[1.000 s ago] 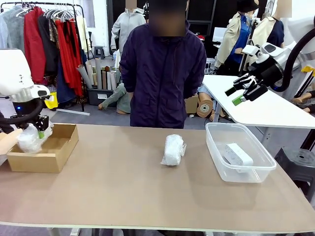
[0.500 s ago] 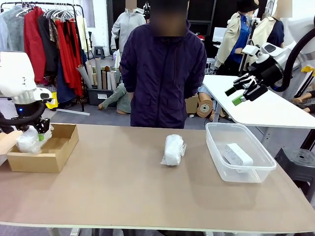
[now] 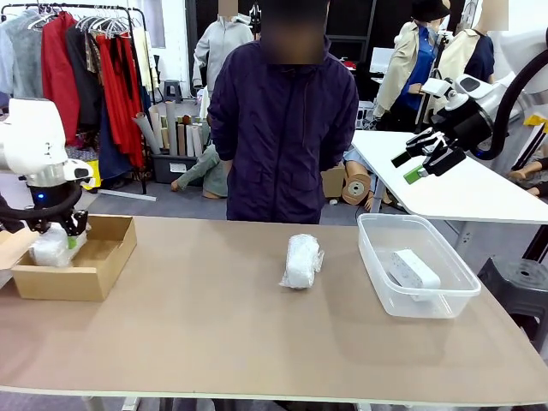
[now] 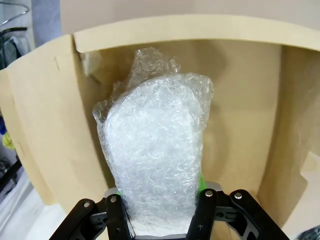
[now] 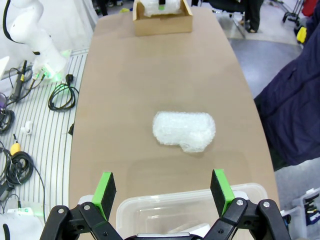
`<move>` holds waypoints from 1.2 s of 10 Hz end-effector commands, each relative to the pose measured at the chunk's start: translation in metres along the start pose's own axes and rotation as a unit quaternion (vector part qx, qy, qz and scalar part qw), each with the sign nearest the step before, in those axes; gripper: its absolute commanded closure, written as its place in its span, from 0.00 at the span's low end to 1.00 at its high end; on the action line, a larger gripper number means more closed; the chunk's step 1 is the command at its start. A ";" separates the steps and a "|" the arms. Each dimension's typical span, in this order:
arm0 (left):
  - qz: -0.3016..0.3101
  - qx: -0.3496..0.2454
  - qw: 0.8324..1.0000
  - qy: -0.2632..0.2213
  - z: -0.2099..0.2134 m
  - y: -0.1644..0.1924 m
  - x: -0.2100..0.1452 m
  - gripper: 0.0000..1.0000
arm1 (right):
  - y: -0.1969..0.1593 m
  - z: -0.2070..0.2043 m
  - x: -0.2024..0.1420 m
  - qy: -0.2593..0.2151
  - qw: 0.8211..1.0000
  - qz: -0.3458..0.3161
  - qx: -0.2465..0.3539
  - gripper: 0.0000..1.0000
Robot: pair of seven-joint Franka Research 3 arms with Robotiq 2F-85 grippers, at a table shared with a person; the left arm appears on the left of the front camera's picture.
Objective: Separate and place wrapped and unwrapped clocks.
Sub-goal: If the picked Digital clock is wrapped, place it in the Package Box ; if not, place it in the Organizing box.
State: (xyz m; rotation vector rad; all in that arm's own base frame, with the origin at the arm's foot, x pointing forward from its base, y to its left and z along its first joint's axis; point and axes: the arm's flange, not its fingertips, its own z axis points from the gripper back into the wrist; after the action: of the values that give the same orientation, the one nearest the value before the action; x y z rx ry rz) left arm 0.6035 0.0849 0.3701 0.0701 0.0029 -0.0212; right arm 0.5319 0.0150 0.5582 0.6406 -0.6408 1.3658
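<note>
Found the left end effector (image 3: pixel 60 233) clamped tight on one wrapped clock (image 4: pixel 155 150), fingers (image 4: pixel 205 220) pressed into the crinkly wrap on both sides. Had that bundle down inside the brown cardboard box (image 3: pixel 60 282), parked way over at 9 o'clock on the bench (image 3: pixel 214 334). Couldn't tell about contact with the box floor, tbh. From the left wrist cam, saw cardboard walls all round the lump. Spotted the second wrapped clock (image 3: pixel 301 260) lying loose pretty much dead center of the bench, touching nothing else, well apart from box and tub alike. Over at 3 o'clock, found the clear plastic tub (image 3: pixel 428 306) with the bare white clock (image 3: pixel 415 269) lying inside on the bottom. Saw the right end effector (image 3: pixel 409 167) hanging in the air up around 2 o'clock, beyond the tub and well above the bench, jaws spread wide apart, gripping nothing. From the right wrist cam, looked down past its green pads (image 5: pixel 105 189) at the tub's rim and, further on, the loose wrapped clock. Also noticed a person (image 3: pixel 282 128) in a dark jacket standing at 12 o'clock, right behind the far edge.
</note>
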 end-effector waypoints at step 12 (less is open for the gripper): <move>0.002 0.010 1.000 0.003 -0.012 0.001 0.004 0.06 | 0.000 0.001 0.002 -0.001 1.000 0.002 0.001 0.00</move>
State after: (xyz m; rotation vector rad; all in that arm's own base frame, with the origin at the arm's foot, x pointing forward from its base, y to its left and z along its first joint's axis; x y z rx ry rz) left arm 0.6117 0.0869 0.3511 0.1078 0.0244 -0.0147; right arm 0.5319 0.0150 0.5582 0.6405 -0.6408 1.3658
